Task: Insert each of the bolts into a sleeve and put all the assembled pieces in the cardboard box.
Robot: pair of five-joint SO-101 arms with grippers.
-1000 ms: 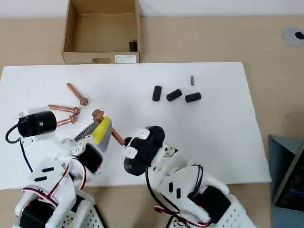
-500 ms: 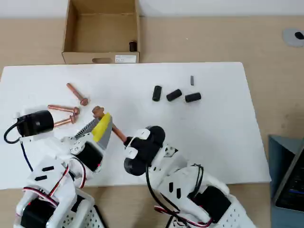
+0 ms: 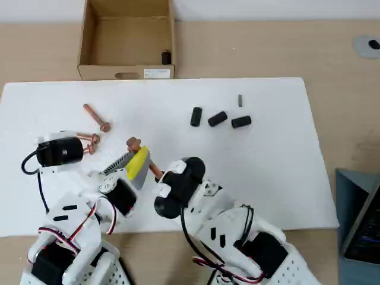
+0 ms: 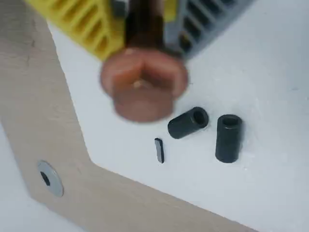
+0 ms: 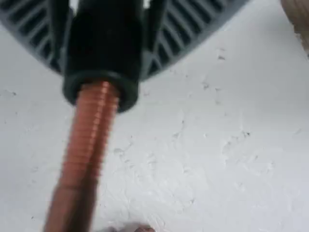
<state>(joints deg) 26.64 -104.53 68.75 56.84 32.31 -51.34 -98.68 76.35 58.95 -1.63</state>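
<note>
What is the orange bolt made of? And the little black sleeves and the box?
The bolt looks like copper or copper-coloured metal: reddish, faint sheen, fine threads. The sleeves are matte black, maybe plastic or rubber; hard to tell. The box is brown cardboard, with plain dull walls.

Right half open, front-left blocked.
Bare mat (image 3: 279, 172) runs from the three loose sleeves (image 3: 217, 119) to the near edge. Front-left, the left gripper (image 3: 135, 158) and right gripper (image 3: 161, 176) meet, the left's bolt (image 3: 133, 144) bridging into the right's sleeve (image 5: 104, 53); loose bolts (image 3: 95, 117) lie just behind. The box (image 3: 126, 72) stands open-topped beyond the mat.
</note>
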